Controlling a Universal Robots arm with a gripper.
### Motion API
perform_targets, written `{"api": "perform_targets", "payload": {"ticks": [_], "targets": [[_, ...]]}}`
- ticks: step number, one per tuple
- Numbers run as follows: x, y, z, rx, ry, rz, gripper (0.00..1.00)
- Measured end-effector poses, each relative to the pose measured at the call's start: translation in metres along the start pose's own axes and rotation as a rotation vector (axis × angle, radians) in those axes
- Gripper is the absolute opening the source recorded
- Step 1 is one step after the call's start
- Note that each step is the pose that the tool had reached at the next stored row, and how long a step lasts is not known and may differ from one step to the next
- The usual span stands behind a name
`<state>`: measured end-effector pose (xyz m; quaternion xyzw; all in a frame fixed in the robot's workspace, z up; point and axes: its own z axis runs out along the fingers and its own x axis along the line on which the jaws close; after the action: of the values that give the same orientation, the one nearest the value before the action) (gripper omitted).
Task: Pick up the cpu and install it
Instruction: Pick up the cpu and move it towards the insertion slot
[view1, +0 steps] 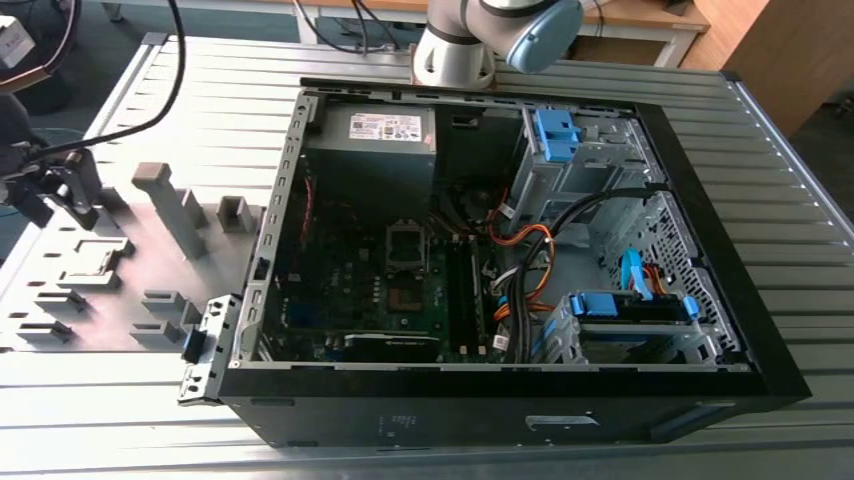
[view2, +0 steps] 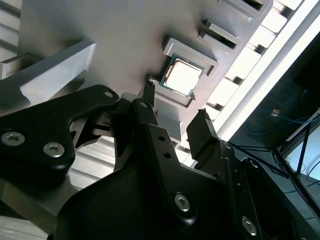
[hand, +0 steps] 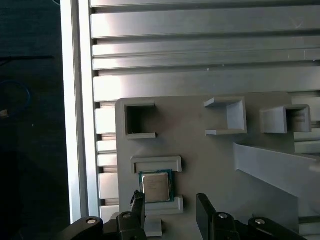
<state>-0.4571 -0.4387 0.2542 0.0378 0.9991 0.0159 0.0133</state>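
Black hand (hand: 170, 207) part open, empty. cpu (hand: 156, 186) lies flat just beyond the fingertips (hand: 139, 202), nested in the grey holder plate (hand: 200, 165), seemingly offset toward one finger, not centred. PC case (view1: 467, 400) sits well apart across the table (view1: 801, 200).

exterior view high, looking down – both wrist views near the cpu (view2: 182, 76) (hand: 156, 186).

Robotics lab or workshop, probably: slatted aluminium bench (view1: 787, 200), opened PC case (view1: 467, 412), grey fixture plate (view1: 134, 245), robot arm base (view1: 454, 55).
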Motion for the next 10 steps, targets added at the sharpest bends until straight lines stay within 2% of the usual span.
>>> {"api": "perform_targets", "payload": {"ticks": [6,10], "targets": [[0.0003,-0.0002,0.0066,0.0,0.0,0.0,0.53],[0.0007,-0.0005,0.0133,0.0,0.0,0.0,0.53]]}}
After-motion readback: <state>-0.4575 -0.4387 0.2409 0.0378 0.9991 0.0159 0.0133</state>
